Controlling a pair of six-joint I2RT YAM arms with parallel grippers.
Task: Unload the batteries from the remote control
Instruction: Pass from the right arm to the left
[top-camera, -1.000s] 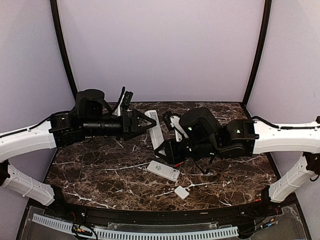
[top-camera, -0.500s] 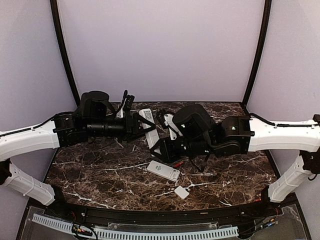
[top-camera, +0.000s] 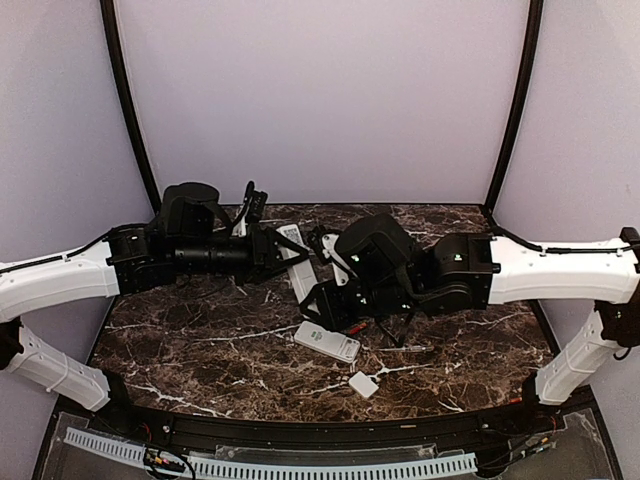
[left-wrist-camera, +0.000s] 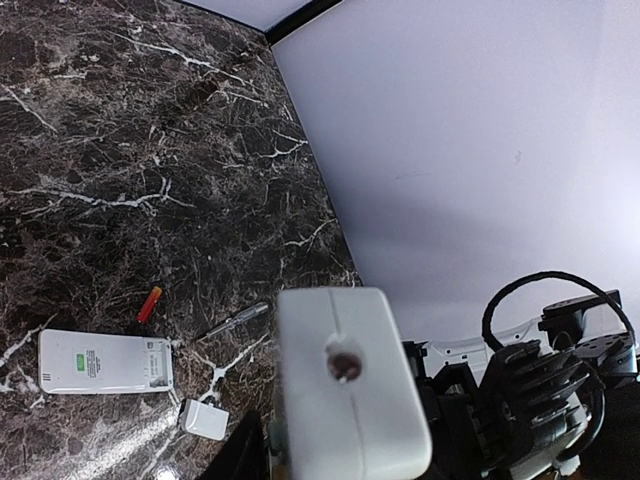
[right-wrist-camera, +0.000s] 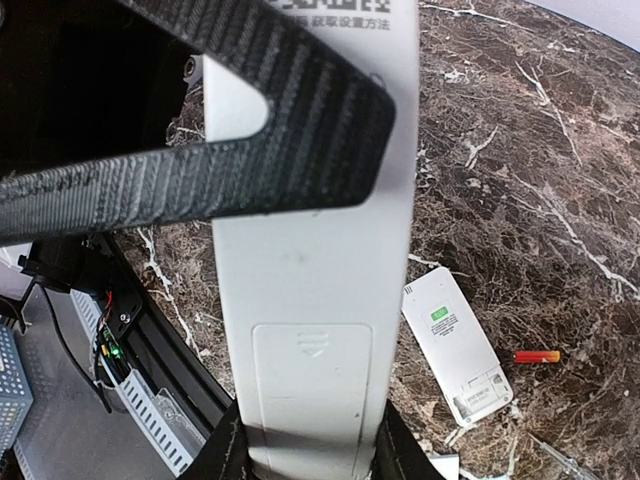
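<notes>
in right gripper | white remote, cover on | red battery on table

Red battery and greyish screwdriver loose near second white remote

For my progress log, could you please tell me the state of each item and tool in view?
Held remote: lifted, battery cover on.
Second remote: on the table, compartment uncovered.
Loose cover: on the table.
Red battery: out, on the table.
Grey screwdriver: on the table.
Right tool: shut on held remote.
Left tool: around held remote's far end, grip unclear.
</notes>
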